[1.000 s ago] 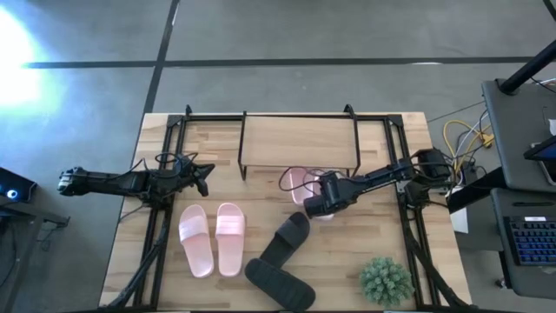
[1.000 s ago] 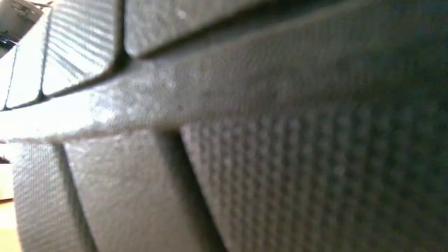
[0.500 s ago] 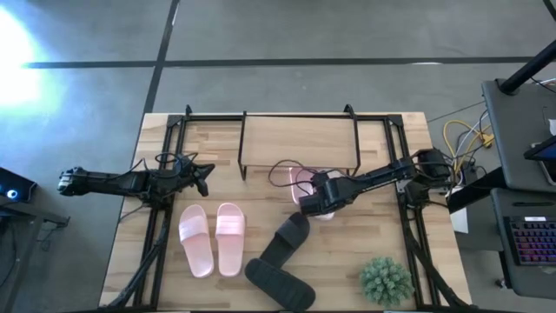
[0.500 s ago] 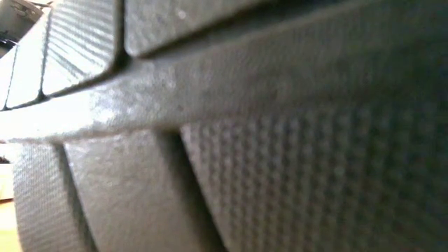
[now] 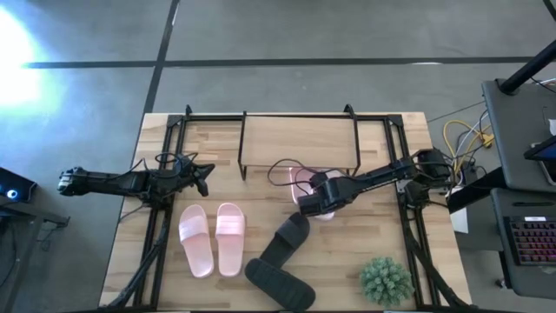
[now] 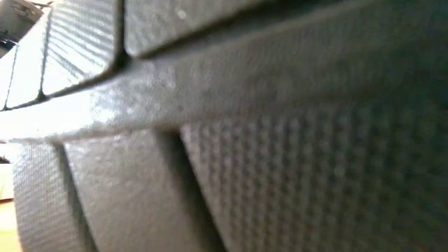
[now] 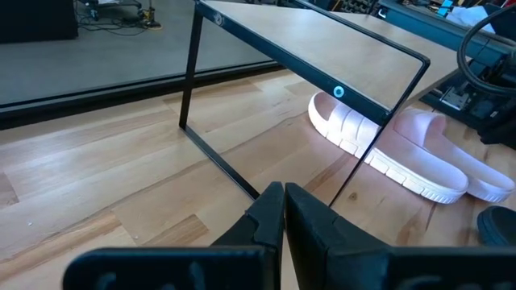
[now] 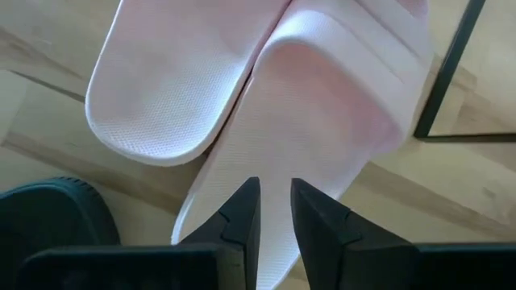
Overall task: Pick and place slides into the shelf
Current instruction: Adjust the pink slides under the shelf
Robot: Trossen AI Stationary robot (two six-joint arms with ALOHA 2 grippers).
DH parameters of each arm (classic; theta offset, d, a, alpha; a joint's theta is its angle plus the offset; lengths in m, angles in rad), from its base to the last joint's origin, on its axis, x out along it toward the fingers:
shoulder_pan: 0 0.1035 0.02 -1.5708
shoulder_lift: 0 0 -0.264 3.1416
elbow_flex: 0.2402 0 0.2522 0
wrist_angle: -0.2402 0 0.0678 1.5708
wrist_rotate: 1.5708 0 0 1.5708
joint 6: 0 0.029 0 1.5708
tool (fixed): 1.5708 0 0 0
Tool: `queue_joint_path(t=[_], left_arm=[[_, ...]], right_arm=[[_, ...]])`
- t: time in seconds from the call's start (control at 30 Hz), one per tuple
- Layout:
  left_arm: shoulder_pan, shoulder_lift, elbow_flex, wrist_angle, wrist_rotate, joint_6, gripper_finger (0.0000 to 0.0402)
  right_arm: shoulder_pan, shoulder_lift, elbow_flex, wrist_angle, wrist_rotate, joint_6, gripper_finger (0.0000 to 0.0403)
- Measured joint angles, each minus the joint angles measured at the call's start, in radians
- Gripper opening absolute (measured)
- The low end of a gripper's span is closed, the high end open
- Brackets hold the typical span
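Observation:
The shelf (image 5: 300, 143) stands at the table's far middle. A light pink pair of slides (image 5: 300, 181) lies with its toes under the shelf's near edge, also in the left wrist view (image 7: 403, 149). My right gripper (image 5: 311, 203) is at this pair's heel end, fingers nearly shut. A second pink pair (image 5: 214, 237) lies flat to the near left. Two black slides (image 5: 287, 241) (image 5: 278, 283) lie near the front edge. My left gripper (image 5: 205, 178) waits shut, left of the shelf. My right gripper is above the heel end (image 8: 274, 173) of the right-hand pink slide, holding nothing, coming from the right and slanting down. The slide's toe end lies under the shelf beside its twin. The gripper hides how far back the sole reaches.
A spiky green plant (image 5: 385, 280) stands at the near right corner. A black slide's textured sole (image 6: 266, 154) fills the low view. Black frame rails run along both table sides. Bare wood shows left of the shelf and between the pink pairs.
My right gripper has moved a little toward the table's left. The left arm has kept still.

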Motion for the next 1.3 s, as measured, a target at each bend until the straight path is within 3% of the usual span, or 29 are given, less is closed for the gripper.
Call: queue_joint_path(t=[0.3, 0.5, 0.57, 0.7, 0.83, 1.0, 1.13, 1.3], left_arm=[[0.0, 0.0, 0.0, 0.001, -0.004, 0.0, 0.0], [0.0, 0.0, 0.0, -0.001, -0.003, 0.0, 0.0], [0.0, 0.005, 0.0, 0.003, -0.003, 0.0, 0.0], [0.0, 0.011, 0.0, 0.002, -0.002, 0.0, 0.0], [0.0, 0.011, 0.0, 0.0, -0.002, 0.0, 0.0], [0.0, 0.011, 0.0, -0.001, -0.002, 0.0, 0.0], [0.0, 0.011, 0.0, -0.001, -0.002, 0.0, 0.0], [0.0, 0.011, 0.0, -0.002, 0.001, 0.0, 0.0]], right_arm=[[0.007, 0.026, -0.019, -0.088, 0.042, 0.038, 0.0069], [0.011, 0.024, -0.034, -0.034, 0.093, -0.138, 0.0087], [0.004, 0.027, -0.036, -0.039, 0.043, -0.177, 0.0088], [-0.004, 0.021, -0.036, -0.04, -0.171, -0.167, 0.007], [0.051, -0.002, -0.03, -0.031, -0.327, -0.113, 0.0045], [0.099, 0.009, -0.039, 0.105, -0.416, -0.034, 0.0022], [0.108, 0.045, -0.044, 0.22, -0.354, 0.025, 0.0017], [0.095, 0.064, -0.044, 0.206, -0.257, 0.066, 0.0017]])
